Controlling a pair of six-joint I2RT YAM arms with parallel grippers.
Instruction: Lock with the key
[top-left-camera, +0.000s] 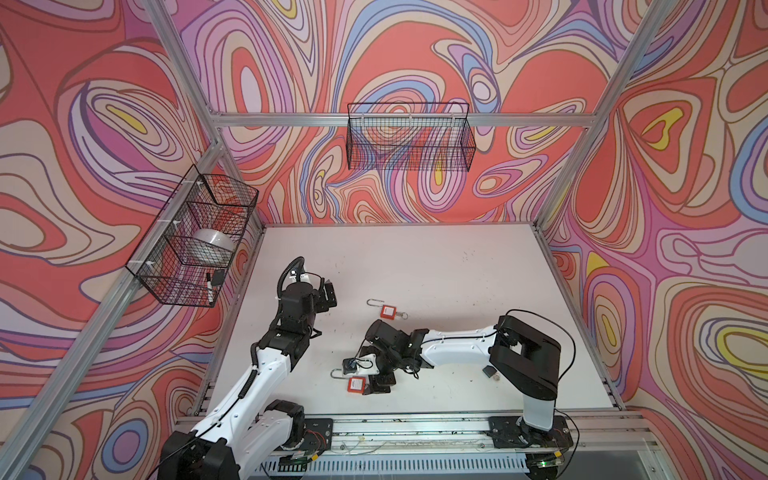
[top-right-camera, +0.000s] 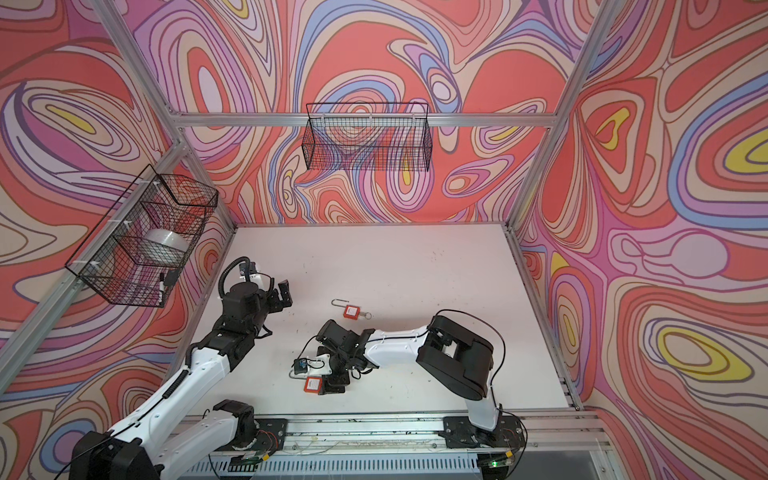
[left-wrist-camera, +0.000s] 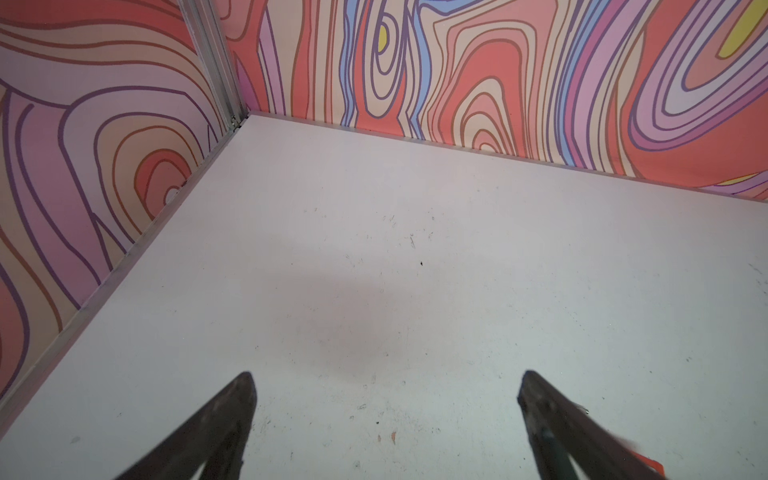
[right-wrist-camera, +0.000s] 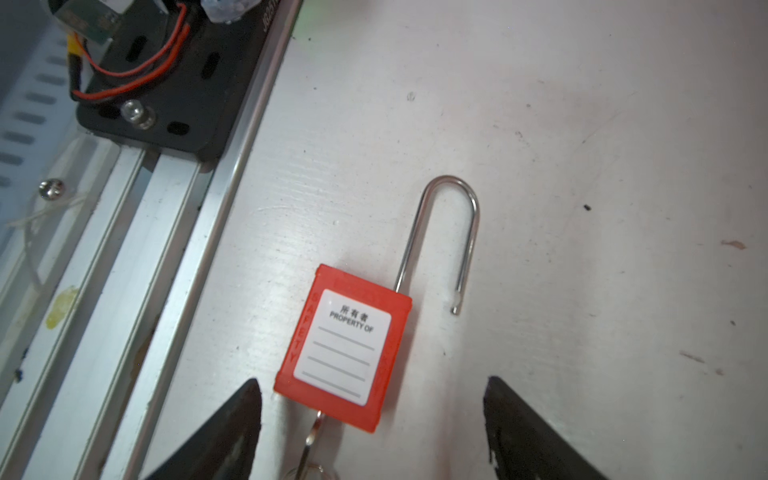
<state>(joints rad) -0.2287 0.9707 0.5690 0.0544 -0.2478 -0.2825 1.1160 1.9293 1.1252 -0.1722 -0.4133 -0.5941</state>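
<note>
On white counter (right-wrist-camera: 582, 166): red plastic padlock (right-wrist-camera: 345, 345), silver key (right-wrist-camera: 312, 434) inserted, between parted, empty right hand (right-wrist-camera: 372, 385); left hand (left-wrist-camera: 384, 378) wide open, empty.

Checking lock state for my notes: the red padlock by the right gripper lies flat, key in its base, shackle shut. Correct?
No: the shackle is open, its free end lying outside the body of the red padlock, as the right wrist view shows. The rest holds.

Back of table (top-left-camera: 436, 257) lies open; right arm (top-left-camera: 453, 345) and padlock (top-left-camera: 387, 311) block the middle
</note>
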